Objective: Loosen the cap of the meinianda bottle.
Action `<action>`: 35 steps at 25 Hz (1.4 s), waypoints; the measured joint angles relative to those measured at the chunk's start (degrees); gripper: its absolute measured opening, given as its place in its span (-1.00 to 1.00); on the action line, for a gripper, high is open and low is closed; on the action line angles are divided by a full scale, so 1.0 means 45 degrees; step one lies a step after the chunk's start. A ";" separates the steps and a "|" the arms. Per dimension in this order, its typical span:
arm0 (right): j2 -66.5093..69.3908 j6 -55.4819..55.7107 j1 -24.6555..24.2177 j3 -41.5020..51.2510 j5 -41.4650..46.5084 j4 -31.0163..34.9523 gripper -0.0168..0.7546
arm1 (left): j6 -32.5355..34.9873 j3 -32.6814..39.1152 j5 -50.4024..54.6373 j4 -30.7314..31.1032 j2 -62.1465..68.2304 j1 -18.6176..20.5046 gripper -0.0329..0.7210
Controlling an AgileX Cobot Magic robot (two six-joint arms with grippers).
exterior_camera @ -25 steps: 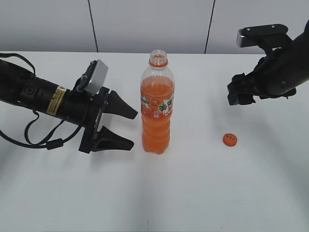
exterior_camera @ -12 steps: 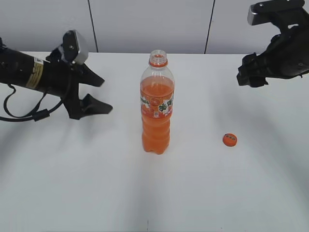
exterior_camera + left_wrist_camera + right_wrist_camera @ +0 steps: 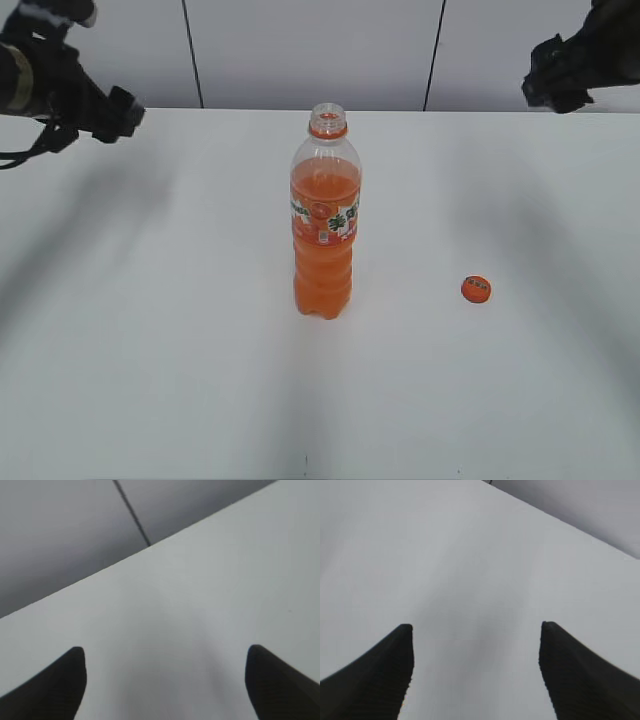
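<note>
The meinianda bottle (image 3: 325,225) stands upright in the middle of the white table, its mouth open, with only the orange neck ring on it. The orange cap (image 3: 476,289) lies flat on the table to the bottle's right, apart from it. My left gripper (image 3: 118,110) is high at the far left, well away from the bottle; in the left wrist view (image 3: 164,652) it is open and empty over bare table. My right gripper (image 3: 548,80) is high at the far right; in the right wrist view (image 3: 476,630) it is open and empty.
The white table (image 3: 150,350) carries only the bottle and the cap. A grey panelled wall (image 3: 300,50) with dark seams runs behind the table's far edge.
Both arms have pulled back and up, the left toward the top left corner, the right toward the top right. The bottle and cap have not moved.
</note>
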 joint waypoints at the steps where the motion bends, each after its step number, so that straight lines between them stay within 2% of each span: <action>1: 0.0000 0.0000 0.0000 -0.0181 0.0217 -0.0411 0.56 | -0.0012 0.0000 0.0568 -0.0459 -0.0165 0.0000 0.64; 5: 0.0000 0.0766 0.0000 -0.0849 0.1346 -0.2328 0.56 | 0.0152 0.0000 0.3612 -0.2214 -0.0812 0.0000 0.64; 7: 0.0000 0.1797 0.0000 -0.1221 0.2209 -0.2947 0.56 | 0.1296 0.0000 0.5171 -0.3687 -0.1051 0.0000 0.64; 9: 0.0000 0.2304 0.0000 -0.1579 0.2997 -0.3172 0.56 | 0.3517 0.0000 0.6156 -0.5707 -0.1195 0.0038 0.64; 13: 0.0000 0.2554 0.0000 -0.2377 0.4479 -0.2794 0.56 | 0.7848 0.0000 0.7359 -0.9579 -0.1417 0.0063 0.64; 18: 0.0000 0.1803 0.0000 -0.3691 0.6434 -0.1079 0.56 | 1.1643 -0.0777 0.9492 -1.4043 -0.1444 0.0262 0.64; 20: 0.0000 0.1397 0.0000 -0.4211 0.7080 -0.0437 0.56 | 1.2570 -0.1421 1.0761 -1.5336 -0.1444 0.0387 0.63; 27: -0.0026 0.0077 -0.0249 -0.5976 0.8603 0.1581 0.56 | 1.3268 -0.4255 1.5268 -1.6174 -0.1444 0.0526 0.61; 31: -0.0053 -0.0744 -0.1262 -0.6504 0.8632 0.3425 0.56 | 1.3448 -0.5100 1.5918 -1.6273 -0.1770 0.0536 0.61; 35: -0.0065 -0.1035 -0.2295 -0.6566 0.8670 0.3925 0.56 | 1.3587 -0.5202 1.6049 -1.6297 -0.2403 0.0599 0.61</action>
